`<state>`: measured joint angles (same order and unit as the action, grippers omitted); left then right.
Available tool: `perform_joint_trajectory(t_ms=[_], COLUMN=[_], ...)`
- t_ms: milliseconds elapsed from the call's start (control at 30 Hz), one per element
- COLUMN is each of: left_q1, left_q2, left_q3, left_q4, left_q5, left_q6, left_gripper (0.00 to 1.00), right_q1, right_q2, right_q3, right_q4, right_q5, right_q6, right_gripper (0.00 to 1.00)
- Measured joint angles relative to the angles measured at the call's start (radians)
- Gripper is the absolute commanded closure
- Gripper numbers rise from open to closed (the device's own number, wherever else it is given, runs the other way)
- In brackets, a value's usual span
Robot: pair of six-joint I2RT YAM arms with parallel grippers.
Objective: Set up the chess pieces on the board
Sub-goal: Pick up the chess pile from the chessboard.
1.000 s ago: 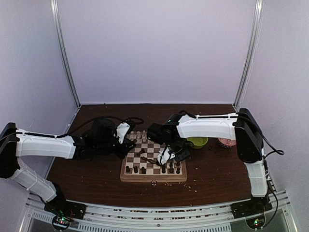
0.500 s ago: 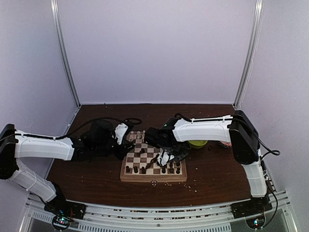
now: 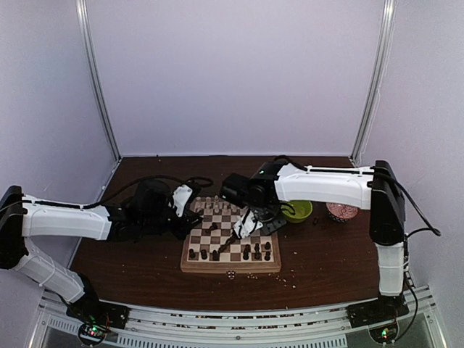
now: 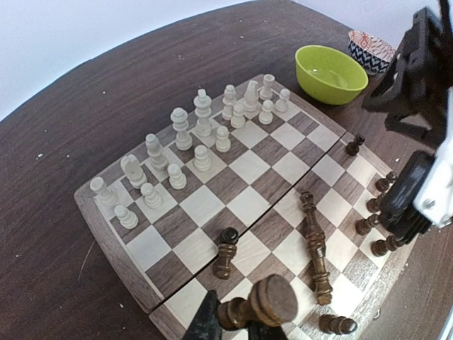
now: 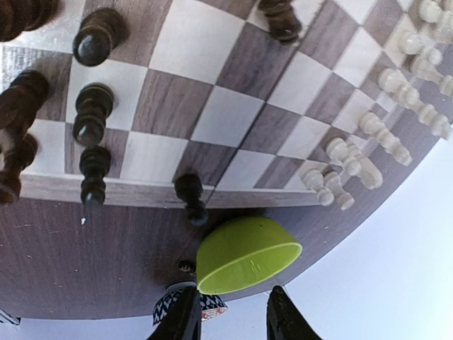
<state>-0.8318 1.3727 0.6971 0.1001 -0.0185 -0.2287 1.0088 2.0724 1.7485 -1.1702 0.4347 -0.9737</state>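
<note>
Soft, even light fills the overhead view; the pale walls are bright, the dark table point(image 3: 145, 268) dim, shadows faint. The left wrist view is sharp on the board point(image 4: 248, 205); the nearest dark piece point(image 4: 272, 301) is blurred; the right wrist view bows at its edges, its white background overexposed.

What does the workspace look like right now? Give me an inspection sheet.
Surface: dark wooden table, board in the middle.
Job's things: board flat; cream pieces upright in two rows; fallen dark pieces lying on the squares, others standing.
Clutter: green bowl, patterned bowl, pale crumbs by the board.
Grippers: left gripper shut on one dark piece; right gripper open, empty.
Cables: black cable looped above the table along the left arm.
Surroundings: pale walls, metal posts.
</note>
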Motion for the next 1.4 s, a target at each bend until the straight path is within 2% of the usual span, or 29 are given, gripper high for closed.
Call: perform_joint_trajectory(t_ms=[200,333,467,567,733,1000,1200,1400], left_q1=[0.016,0.031,0.034,0.034,0.034,0.034,0.034,0.034], left_q2=[0.009,0.056,0.151,0.231,0.31,0.34,0.34,0.34], left_q3=[0.043,0.114,0.225,0.303,0.365,0.398,0.41,0.41], left_q4=[-0.047,-0.087,-0.153,-0.201,-0.253,-0.299,-0.311,-0.323], left_q5=[0.031,0.092,0.181,0.25,0.353,0.435,0.463,0.457], left_q6=[0.006,0.01,0.015,0.017,0.016,0.008,0.008,0.002], left_gripper=[0.85,0.85,0.84,0.84,0.82,0.81,0.81,0.78], right_q1=[-0.04,-0.091,-0.129,-0.129,-0.115,-0.049,-0.001,-0.006], right_q2=[-0.119,-0.208,-0.337,-0.431,-0.412,-0.235,-0.201,-0.193], right_q3=[0.032,0.032,-0.001,-0.051,-0.055,-0.039,-0.031,-0.033], right_q4=[0.0,0.02,0.091,0.17,0.259,0.283,0.312,0.328], right_q5=[-0.118,-0.282,-0.47,-0.6,-0.723,-0.732,-0.671,-0.629], right_q6=[0.016,0.04,0.063,0.07,0.08,0.018,-0.015,-0.018], right_gripper=[0.67,0.67,0.6,0.59,0.59,0.57,0.57,0.58])
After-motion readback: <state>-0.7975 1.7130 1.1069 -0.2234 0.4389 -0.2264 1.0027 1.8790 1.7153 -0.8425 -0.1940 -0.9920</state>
